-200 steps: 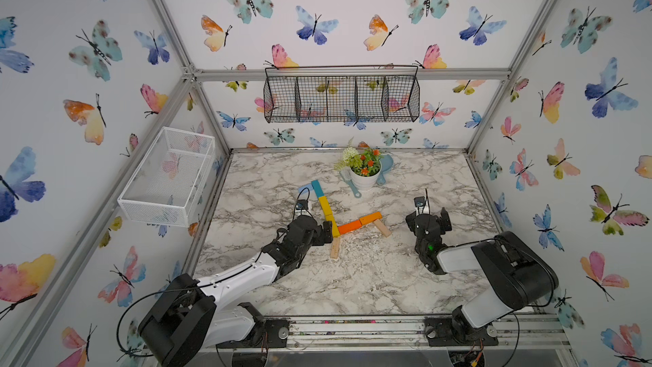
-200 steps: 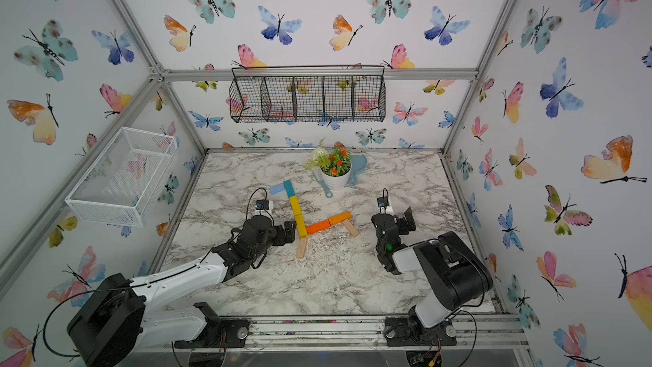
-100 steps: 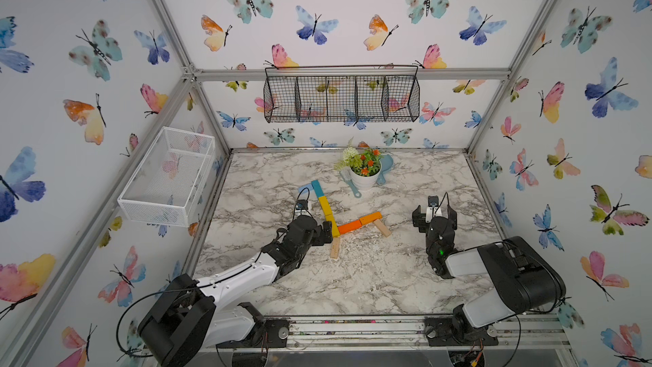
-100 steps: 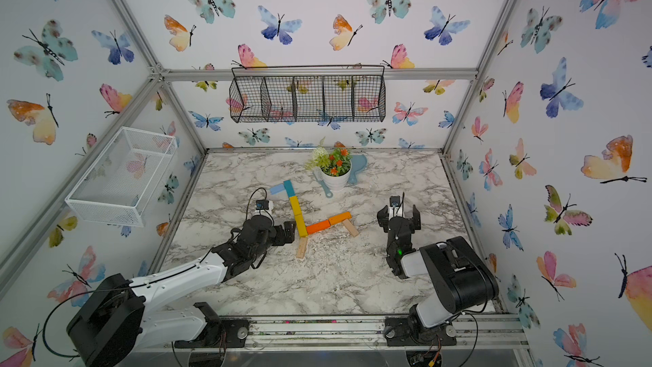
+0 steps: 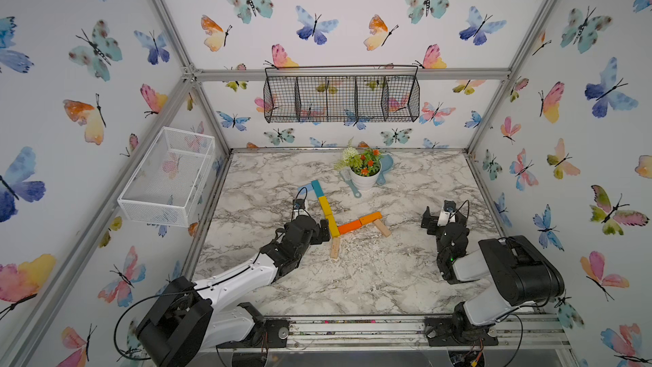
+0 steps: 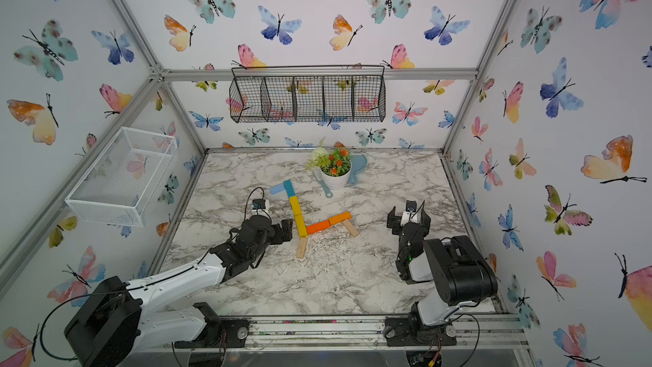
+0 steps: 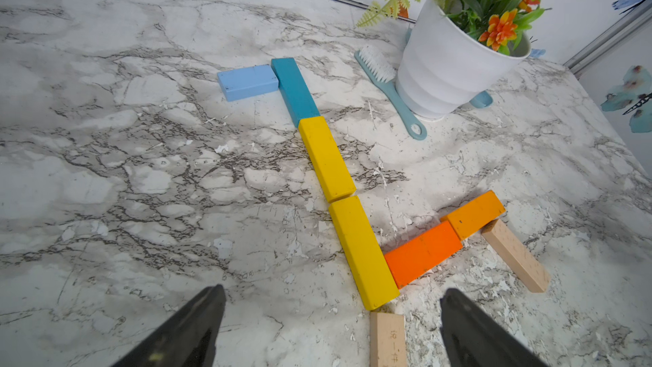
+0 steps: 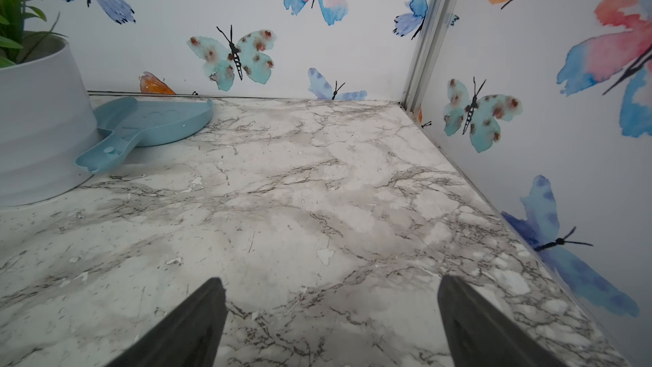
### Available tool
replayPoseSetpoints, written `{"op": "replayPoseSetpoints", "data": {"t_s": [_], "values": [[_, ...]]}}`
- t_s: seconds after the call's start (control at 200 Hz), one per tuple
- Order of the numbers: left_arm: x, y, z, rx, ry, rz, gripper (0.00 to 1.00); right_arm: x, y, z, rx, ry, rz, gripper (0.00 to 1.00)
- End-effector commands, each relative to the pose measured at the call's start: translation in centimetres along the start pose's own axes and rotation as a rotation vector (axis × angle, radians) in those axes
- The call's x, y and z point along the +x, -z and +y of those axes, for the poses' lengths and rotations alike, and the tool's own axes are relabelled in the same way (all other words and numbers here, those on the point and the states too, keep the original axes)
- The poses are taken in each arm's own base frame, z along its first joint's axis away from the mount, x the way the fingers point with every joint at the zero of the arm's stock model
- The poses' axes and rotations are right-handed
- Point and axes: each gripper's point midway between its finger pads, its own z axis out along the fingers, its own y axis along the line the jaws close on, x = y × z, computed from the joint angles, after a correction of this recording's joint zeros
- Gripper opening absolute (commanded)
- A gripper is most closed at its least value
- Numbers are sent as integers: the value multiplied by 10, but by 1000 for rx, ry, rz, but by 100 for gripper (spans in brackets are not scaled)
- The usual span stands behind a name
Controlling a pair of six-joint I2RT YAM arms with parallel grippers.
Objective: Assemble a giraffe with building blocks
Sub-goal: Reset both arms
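Observation:
The giraffe (image 5: 331, 218) lies flat at mid-table, made of building blocks. Its light-blue head (image 7: 247, 82) touches a teal bar (image 7: 294, 91), and two yellow bars (image 7: 326, 158) run down to two orange bars (image 7: 421, 252). One plain wood leg (image 7: 515, 255) sits under the far orange bar. The other leg (image 7: 386, 340) lies below the lower yellow bar. My left gripper (image 7: 331, 291) is open and low, just left of the neck's base (image 5: 319, 233). My right gripper (image 5: 442, 215) is open and empty, off to the right, facing the back wall (image 8: 331, 282).
A white flower pot (image 5: 365, 178) stands behind the giraffe, with a teal brush (image 5: 351, 185) on its left and a blue scoop (image 5: 386, 167) on its right. A black wire basket (image 5: 340, 98) hangs on the back wall, a white one (image 5: 169, 178) on the left wall.
My right gripper has swung away from the giraffe, to the right and toward the back wall. The left arm and the blocks have not moved.

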Motion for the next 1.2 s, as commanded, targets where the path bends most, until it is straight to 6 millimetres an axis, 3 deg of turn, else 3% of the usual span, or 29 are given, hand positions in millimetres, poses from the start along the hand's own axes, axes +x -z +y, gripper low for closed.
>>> {"op": "replayPoseSetpoints", "data": {"t_s": [0.0, 0.22, 0.476, 0.636, 0.711, 0.776, 0.911, 1.011, 1.191], "values": [[-8, 8, -5, 41, -11, -38, 98, -12, -2, 2, -13, -27, -45, 98], [-18, 22, 16, -11, -48, -170, 98, -8, -3, 2, -11, -23, -15, 98], [-36, 30, 42, -202, -123, -211, 98, -9, -3, 2, -11, -22, -21, 98], [-59, 39, 60, -365, -201, -273, 98, -8, -3, 2, -11, -21, -18, 98], [-76, 51, 80, -507, -203, -349, 98, -8, -3, 2, -11, -21, -19, 98], [-86, 52, 87, -531, -238, -382, 98, -8, -3, 2, -11, -21, -19, 98], [-83, 33, 98, -421, -330, -382, 98, -9, -3, 2, -11, -20, -20, 98], [-80, 36, 120, -459, -289, -430, 98, -8, -3, 2, -12, -20, -19, 98], [-74, 44, 141, -492, -278, -473, 98, -8, -3, 2, -12, -19, -18, 98]]}}
